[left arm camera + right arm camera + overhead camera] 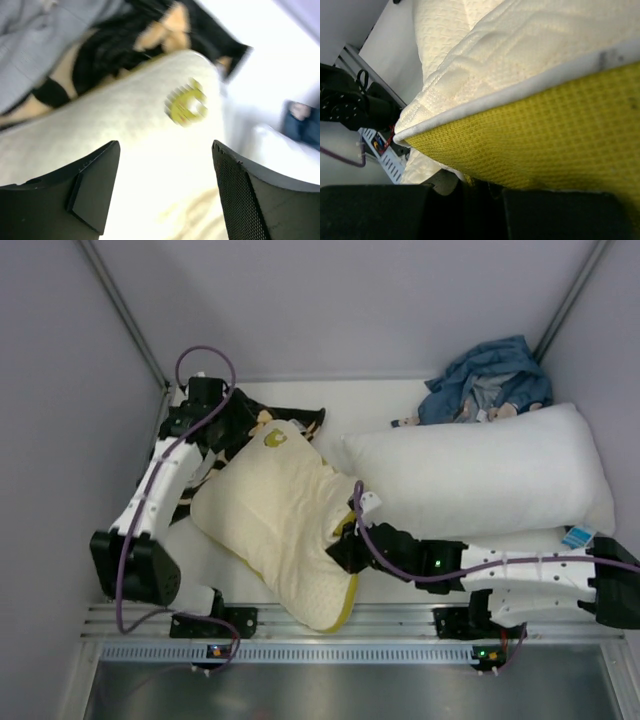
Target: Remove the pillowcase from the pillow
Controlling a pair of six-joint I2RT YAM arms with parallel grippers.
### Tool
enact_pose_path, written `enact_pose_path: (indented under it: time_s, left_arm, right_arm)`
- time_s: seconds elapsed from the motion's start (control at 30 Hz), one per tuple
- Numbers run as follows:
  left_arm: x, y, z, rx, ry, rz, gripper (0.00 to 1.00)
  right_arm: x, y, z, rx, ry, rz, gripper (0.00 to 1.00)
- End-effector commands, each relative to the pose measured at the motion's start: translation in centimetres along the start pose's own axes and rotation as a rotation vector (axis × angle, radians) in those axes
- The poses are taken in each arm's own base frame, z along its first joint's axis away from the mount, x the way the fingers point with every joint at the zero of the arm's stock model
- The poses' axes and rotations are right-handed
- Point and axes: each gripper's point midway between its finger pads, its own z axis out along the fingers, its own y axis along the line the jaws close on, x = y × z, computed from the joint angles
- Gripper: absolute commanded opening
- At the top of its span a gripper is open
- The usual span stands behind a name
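Note:
The cream-yellow quilted pillow point(285, 515) lies diagonally left of centre, its logo point(274, 437) at the far end. It is mostly bare. The black pillowcase point(300, 418) with tan flower shapes is bunched behind its far end, against the left wall. My left gripper point(232, 430) is open and empty just above the pillow point(125, 125); its view shows the logo point(186, 104) and the pillowcase point(115, 45) beyond. My right gripper point(345, 540) is shut on the pillow's olive-yellow edge trim point(545, 130); the shut jaws point(480, 187) show at the bottom of its view.
A large plain white pillow point(480, 480) lies at the right. A blue cloth bundle point(490, 380) sits in the back right corner. Grey walls close in left, right and back. A metal rail point(330, 625) runs along the near edge.

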Motion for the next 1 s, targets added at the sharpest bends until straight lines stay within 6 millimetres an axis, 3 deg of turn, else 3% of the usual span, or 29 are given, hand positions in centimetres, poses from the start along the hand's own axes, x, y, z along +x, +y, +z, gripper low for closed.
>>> enact_pose_path:
  time_s: [0.0,0.03,0.1,0.17,0.27,0.3,0.33,0.37,0.4,0.43,0.53,0.63,0.73,0.8,0.97]
  left_arm:
    - [0.3,-1.7,-7.1,0.131,-0.092,0.041,0.78]
    - [1.7,-1.5,-7.4,0.147,-0.064,0.041,0.79]
    - [2.8,-2.0,-9.5,0.212,-0.054,0.042,0.79]
    - [4.6,-1.7,-10.1,0.239,-0.010,0.040,0.79]
    - [6.8,-1.8,-11.5,0.305,0.038,0.037,0.79]
    - [7.3,-1.8,-11.8,0.320,0.046,0.038,0.79]
    - [7.5,-1.7,-12.5,0.339,0.045,0.031,0.79]
    - [8.4,-1.5,-12.5,0.348,0.073,0.031,0.79]
    - [8.9,-1.4,-12.7,0.358,0.084,0.028,0.79]
    - [9.3,-1.3,-12.8,0.367,0.095,0.023,0.80]
    - [10.4,-0.8,-13.5,0.389,0.109,0.022,0.80]
    - [10.9,-1.0,-14.6,0.437,0.120,0.024,0.83]
    - [10.7,-1.3,-15.7,0.471,0.108,0.027,0.87]
    - [10.8,-1.4,-16.0,0.485,0.110,0.030,0.92]
    - [11.8,-0.9,-15.2,0.467,0.142,0.032,0.93]
  right_arm:
    - [-0.7,2.5,2.3,-0.058,-0.039,0.041,0.00]
    - [-1.5,3.0,3.0,-0.069,-0.051,0.049,0.00]
    - [-0.4,3.2,4.8,-0.079,0.001,0.044,0.00]
    - [-1.1,3.3,6.0,-0.081,0.005,0.052,0.00]
    - [-1.8,1.3,8.4,-0.040,0.033,0.059,0.00]
    - [-1.9,-0.7,9.5,0.000,0.049,0.042,0.00]
    - [-3.1,-1.1,10.0,0.016,0.036,0.029,0.04]
    - [-3.5,-2.9,10.2,0.060,0.048,-0.014,0.11]
    - [-4.7,-3.3,10.4,0.089,0.026,-0.032,0.21]
    - [-5.4,-4.2,10.3,0.131,0.016,-0.054,0.42]
    - [-7.2,-7.1,8.8,0.262,-0.010,-0.114,0.78]
    - [-8.2,-9.6,6.5,0.379,0.000,-0.115,0.91]
    - [-8.7,-9.7,3.4,0.392,-0.035,-0.130,0.99]
    - [-9.2,-9.2,1.2,0.374,-0.079,-0.139,1.00]
    - [-9.0,-11.8,-1.7,0.503,-0.078,-0.180,0.99]
